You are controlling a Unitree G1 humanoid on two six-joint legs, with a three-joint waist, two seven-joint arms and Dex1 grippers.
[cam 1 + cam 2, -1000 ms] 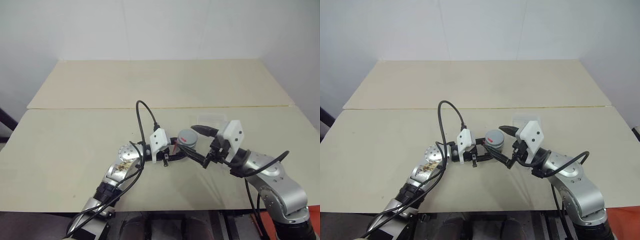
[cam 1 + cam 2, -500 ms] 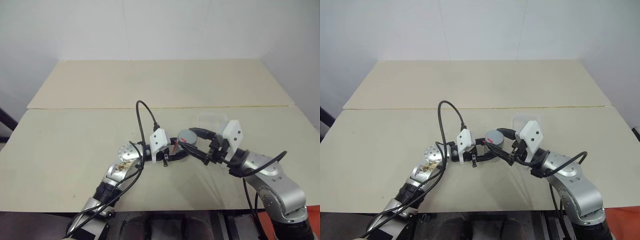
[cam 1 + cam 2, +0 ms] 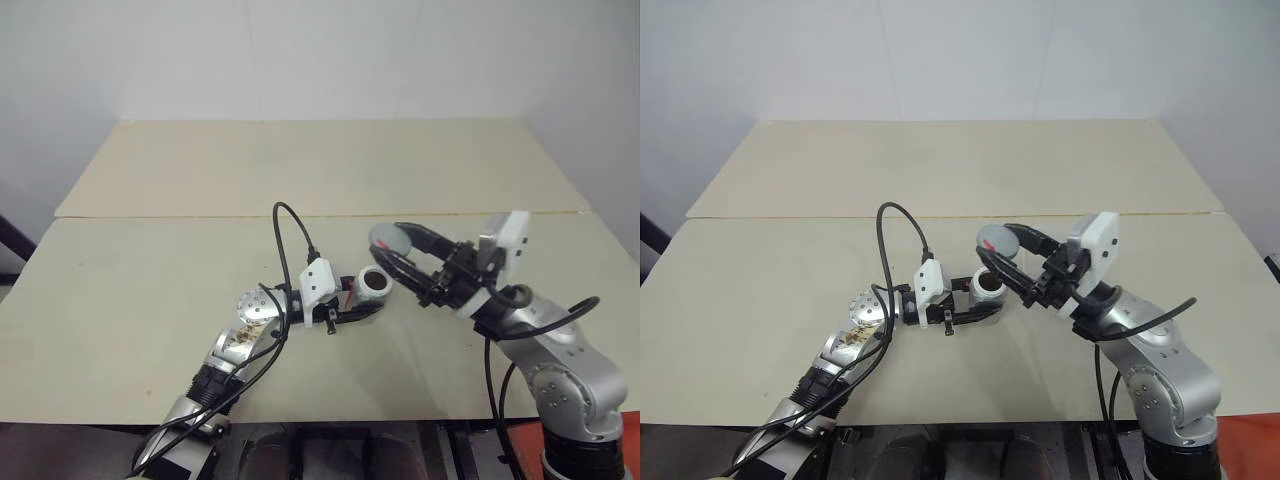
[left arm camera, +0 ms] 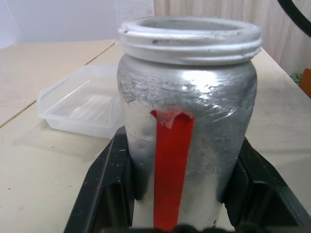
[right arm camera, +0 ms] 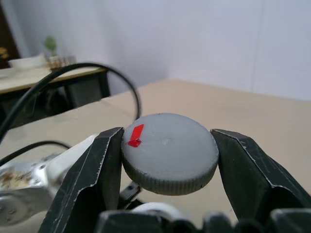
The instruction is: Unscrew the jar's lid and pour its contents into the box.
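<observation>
I'm working over a pale beige table [image 3: 150, 270] against a plain white wall. My right gripper [image 5: 167, 160] has its two black fingers [image 5: 95, 170] clamped on the lid [image 5: 169, 151], the red mark facing up; in the left eye view the lid [image 3: 388, 238] sits right of centre, above and just right of the jar. My left gripper [image 4: 182, 194] is closed around the jar [image 4: 187, 116], fingers pressing both sides with the red strip between them; the mouth is open and upright, near the middle of the left eye view [image 3: 374, 285]. The box [image 4: 85, 104] lies on the table just beyond the jar, empty as far as I can tell. I can't make out the contents.

My worry is the pour. If I tilt before the mouth is over the box, the bits land on the table. The right arm is close, so a careless swing could knock the jar.
</observation>
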